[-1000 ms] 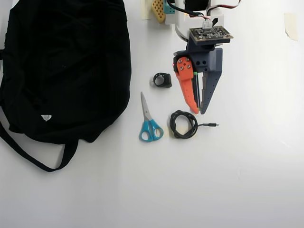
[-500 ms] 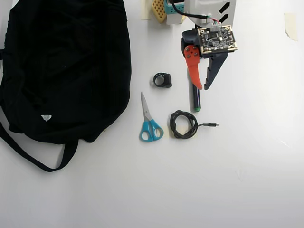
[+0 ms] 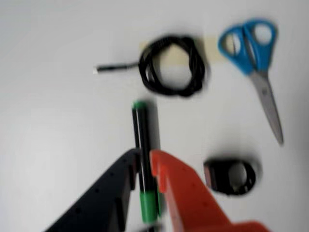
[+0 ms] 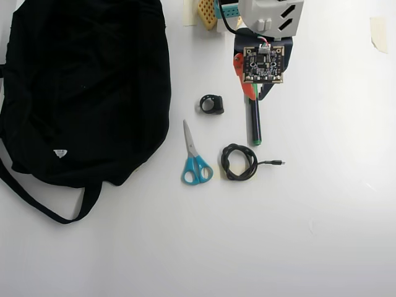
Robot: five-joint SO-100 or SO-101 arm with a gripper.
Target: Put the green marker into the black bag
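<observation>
Because the green marker (image 3: 143,145) looks light, stiff and slick, the gripper (image 3: 143,170), once clamped near its cap end, should squeeze squarely near the table's far edge.

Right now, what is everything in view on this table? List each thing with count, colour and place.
black bag: one, black, left side of the overhead view, straps trailing below.
scissors: one, blue handles, centre.
coiled cable: one, black, right of the scissors.
small ring-shaped part: one, black, above the scissors.
green marker: one, dark barrel with green ends, lying at the gripper's fingers.
gripper: one, orange and dark fingers, at the marker; contact unclear.
</observation>
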